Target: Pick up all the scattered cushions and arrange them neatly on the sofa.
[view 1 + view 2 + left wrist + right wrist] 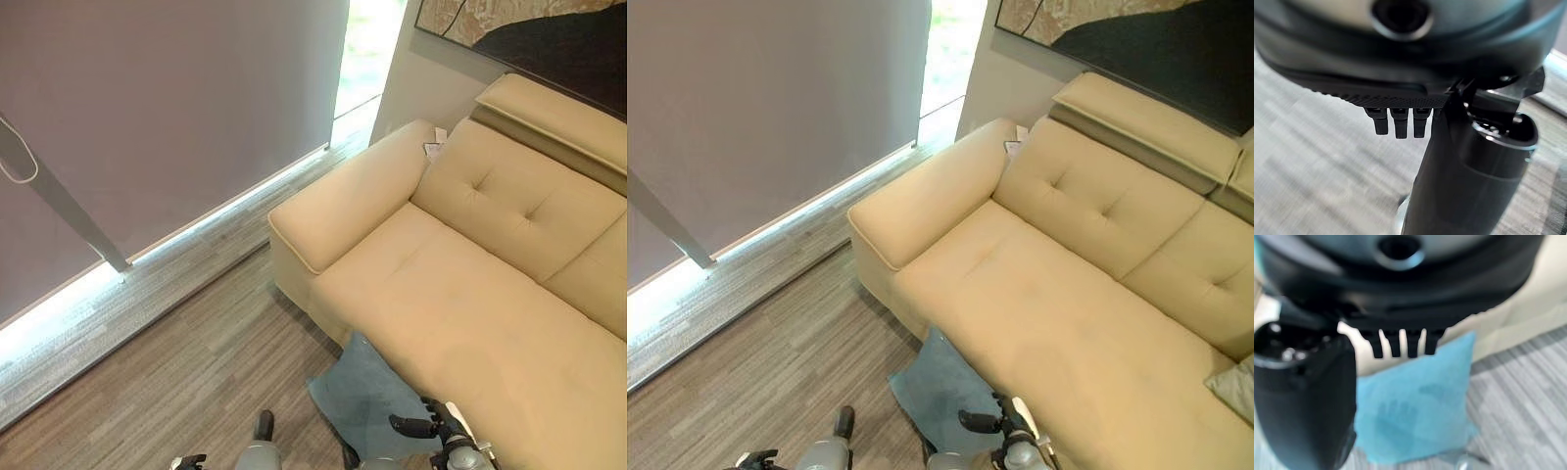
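Blue cushion on the floor against a beige sofa, both hands low and holding nothing.

The beige sofa [460,294] has a tufted backrest and a broad armrest; its seat is bare, with a grey cushion [1236,385] at its far right edge. The blue cushion [364,392] lies on the wood-plank floor [176,362], leaning on the sofa front. The right hand [438,427] hovers just above it, fingers straight and slightly spread. The left hand [1400,120] hangs over the floor, fingers straight and side by side.

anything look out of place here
Yes: a blue cushion sits on the floor, leaning against the sofa front instead of lying on the seat. The right hand is beside it.
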